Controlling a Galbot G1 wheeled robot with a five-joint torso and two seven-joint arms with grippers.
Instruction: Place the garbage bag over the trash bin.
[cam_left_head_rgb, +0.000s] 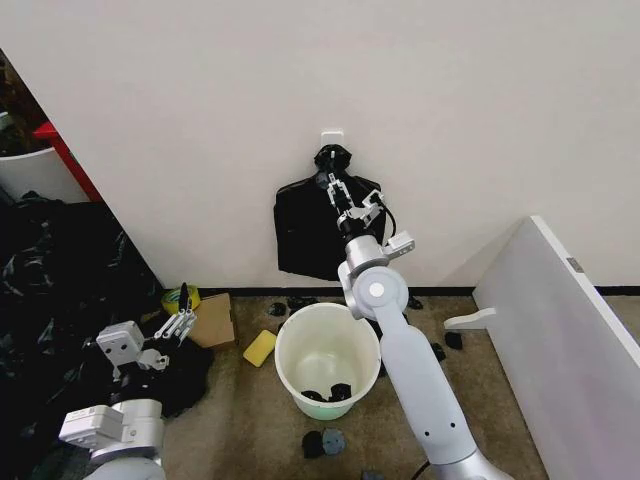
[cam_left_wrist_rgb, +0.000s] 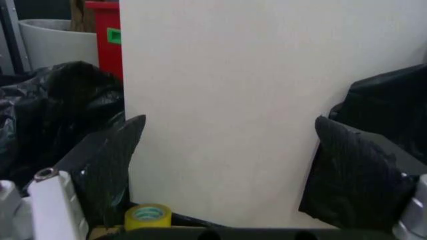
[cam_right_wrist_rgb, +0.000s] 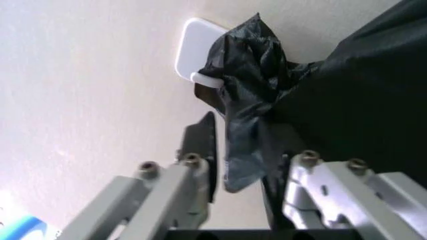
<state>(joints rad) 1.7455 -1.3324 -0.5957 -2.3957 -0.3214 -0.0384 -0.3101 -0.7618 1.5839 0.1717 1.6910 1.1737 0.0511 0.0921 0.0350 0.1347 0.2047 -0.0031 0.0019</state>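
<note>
Crinkly black garbage bag (cam_right_wrist_rgb: 248, 95), hook-hung

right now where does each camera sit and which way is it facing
Head view: high on the robot, looking down at the trash bin against the wall, both arms showing, right gripper raised at the hanging black bag.
Left wrist view: low by the floor, facing the wall, its dark fingers framing a yellow tape roll.
Right wrist view: behind the right gripper, facing the white hook and the bag's knot.
Head and right wrist views share hook and bag.
</note>
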